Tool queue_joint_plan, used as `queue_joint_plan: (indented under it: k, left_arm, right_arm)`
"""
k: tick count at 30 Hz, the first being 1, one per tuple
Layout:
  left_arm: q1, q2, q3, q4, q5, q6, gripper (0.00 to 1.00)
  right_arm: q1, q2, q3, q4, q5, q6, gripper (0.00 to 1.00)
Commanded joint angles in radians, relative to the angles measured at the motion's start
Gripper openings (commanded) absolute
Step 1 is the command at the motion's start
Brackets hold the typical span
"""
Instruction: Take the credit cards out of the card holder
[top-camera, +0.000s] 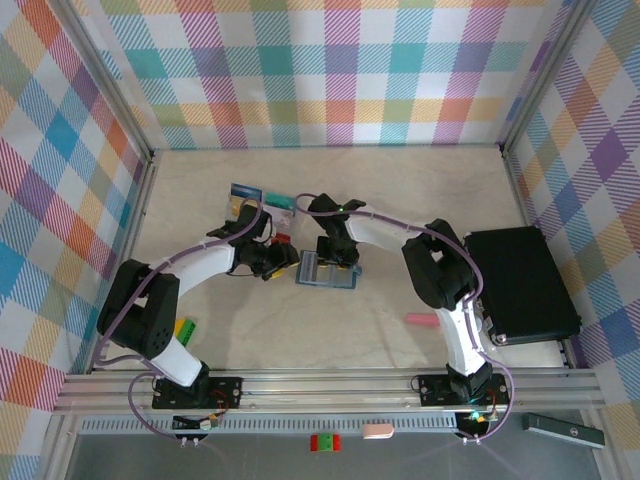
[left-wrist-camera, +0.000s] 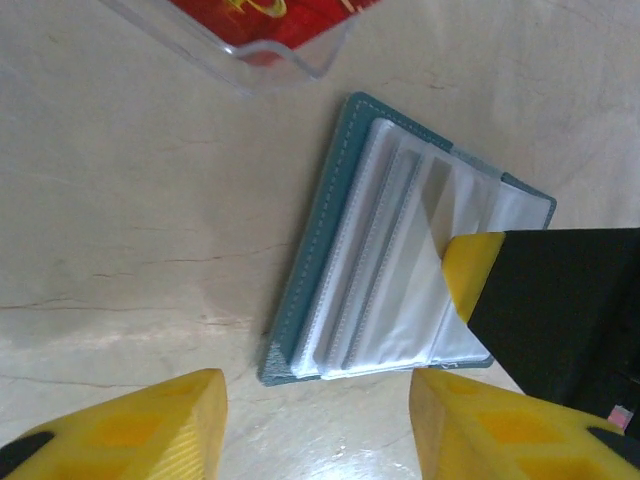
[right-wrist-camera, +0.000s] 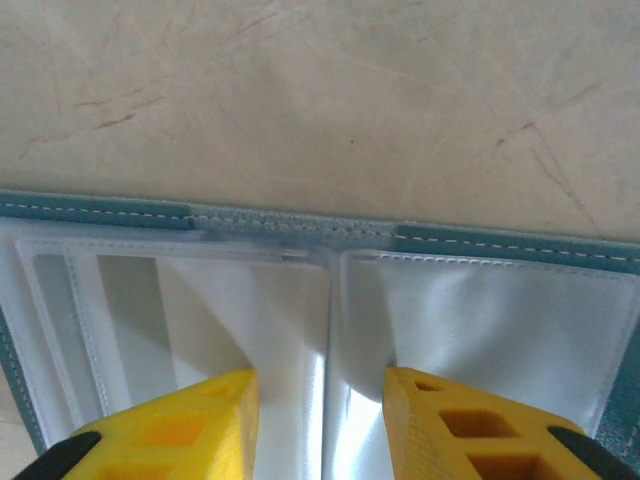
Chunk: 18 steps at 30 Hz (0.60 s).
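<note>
You're mid-extraction here, I reckon. The card holder (top-camera: 318, 272) lies flat and open on the desk (top-camera: 420, 200), clear sleeves up. Your right hand (right-wrist-camera: 320, 390) sits on top of it, fingers half spread either side of the holder's middle fold, pinning it down, with nothing clamped that I can see. Your left hand (left-wrist-camera: 318, 400) hovers just off the holder's left edge, spread and empty. A few credit cards (top-camera: 247, 194) lie beyond the holder's left side, with a red card (left-wrist-camera: 270, 15) nearest. I can't tell if any sleeve is loaded. Next up, I'd guess: bring the left hand in low at a sleeve mouth and pinch only a card edge.
</note>
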Motion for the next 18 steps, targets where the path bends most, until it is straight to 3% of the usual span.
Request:
queue_joint_plan:
  k: [1, 12, 18]
  left_arm:
    - [-0.022, 0.029, 0.036, 0.036, 0.045, -0.029, 0.46]
    - [-0.073, 0.118, 0.091, 0.044, 0.061, -0.06, 0.27]
    - [-0.087, 0.16, 0.115, 0.042, 0.056, -0.067, 0.24]
  right_arm:
    - [-0.008, 0.013, -0.054, 0.01, -0.007, -0.024, 0.36]
    - [-0.016, -0.007, -0.092, 0.058, -0.028, -0.044, 0.31]
    - [-0.019, -0.011, -0.104, 0.074, -0.036, -0.05, 0.3]
